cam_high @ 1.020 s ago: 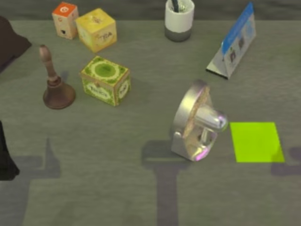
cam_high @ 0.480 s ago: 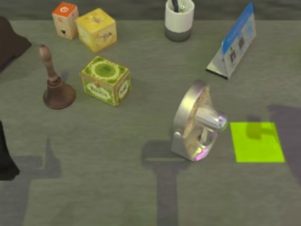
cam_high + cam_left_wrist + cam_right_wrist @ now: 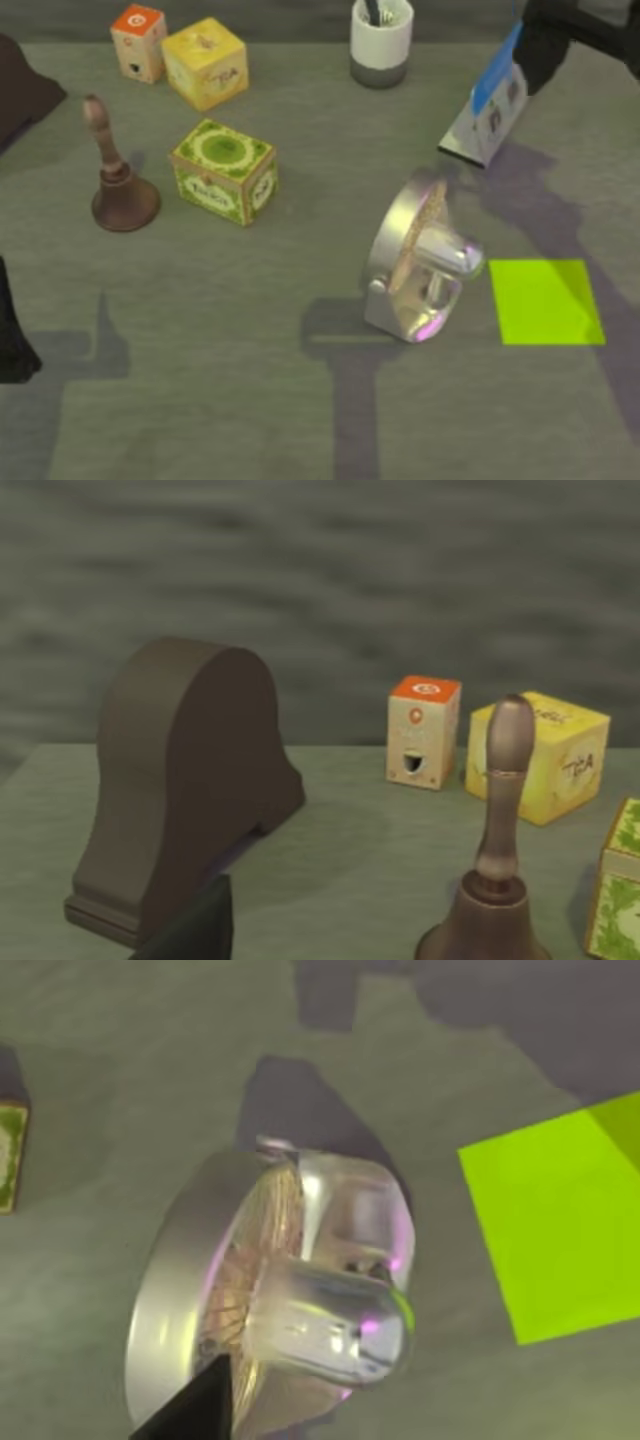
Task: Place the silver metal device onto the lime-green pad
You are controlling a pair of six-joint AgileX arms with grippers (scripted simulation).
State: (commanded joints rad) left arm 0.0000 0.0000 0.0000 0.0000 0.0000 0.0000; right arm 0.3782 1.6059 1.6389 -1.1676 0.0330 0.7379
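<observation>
While the silver metal device (image 3: 418, 262) sits on the table (image 3: 250, 380) just left of the lime-green pad (image 3: 546, 301), near it but not on it, nothing of the placing is done: device ungrasped, pad bare. Grasp, lift, carry right and set down are all left, as I judge it. Right wrist view looks down on the device (image 3: 275, 1295) with the pad (image 3: 560, 1225) beside it, so the right arm (image 3: 570, 35), at the top view's far right corner, hangs above it. Whether its jaws are released or clenched, cannot tell; only a dark sliver of it shows. Left arm (image 3: 12, 340) parked at the left edge; jaw state also cannot tell.

Counts: one device, one pad, three tea boxes (orange (image 3: 138, 42), yellow (image 3: 205, 62), green patterned (image 3: 224, 170)), one brown bell (image 3: 117, 180), one white-and-grey cup (image 3: 381, 42), one blue-and-white tent card (image 3: 490, 105), one dark brown arched block (image 3: 185, 780).
</observation>
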